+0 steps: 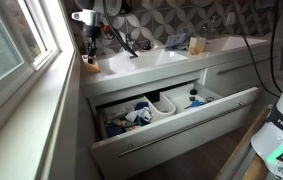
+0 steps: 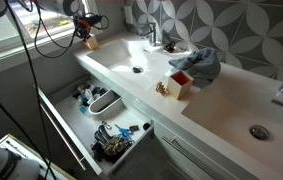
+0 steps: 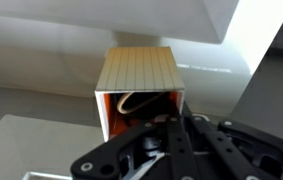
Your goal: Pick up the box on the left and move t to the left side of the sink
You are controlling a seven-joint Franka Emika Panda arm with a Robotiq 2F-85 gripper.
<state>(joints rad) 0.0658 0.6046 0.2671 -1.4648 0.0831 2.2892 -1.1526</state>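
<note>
A small box (image 3: 136, 70) with a tan ribbed top and an orange inside fills the wrist view, its open face towards the camera. My gripper (image 3: 166, 122) is closed around the box's right-hand wall. In both exterior views the gripper (image 1: 89, 38) (image 2: 85, 27) is at the far window end of the white counter, beside the sink (image 2: 131, 60), with the box (image 1: 91, 63) (image 2: 91, 42) just under it at counter level. I cannot tell whether the box touches the counter.
A second white and red box (image 2: 179, 85) stands on the counter between the two basins, next to a blue cloth (image 2: 197, 62) (image 1: 196, 43). The drawer (image 1: 171, 125) (image 2: 76, 135) below is pulled open and holds clutter. The window sill (image 1: 36, 95) runs close beside the gripper.
</note>
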